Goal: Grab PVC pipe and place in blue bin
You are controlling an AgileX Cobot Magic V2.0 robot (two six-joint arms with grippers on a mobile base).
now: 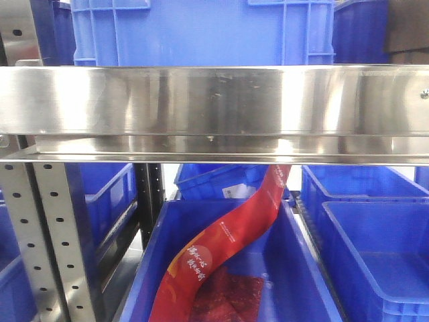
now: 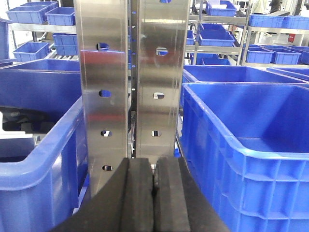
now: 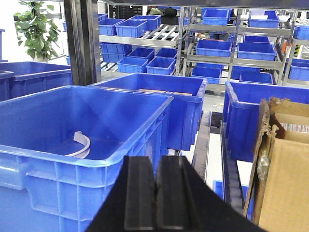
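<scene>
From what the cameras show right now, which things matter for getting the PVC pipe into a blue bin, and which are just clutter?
Job:
- curved white piece, possibly the PVC pipe, lying in the near blue bin
- right gripper, fingers shut, empty
- left gripper, fingers shut, empty

Clutter:
- red printed bag in the lower bin
- cardboard box
- steel shelf upright
- potted plant

bright, steel shelf rail (image 1: 214,100) glare, sharp focus
</scene>
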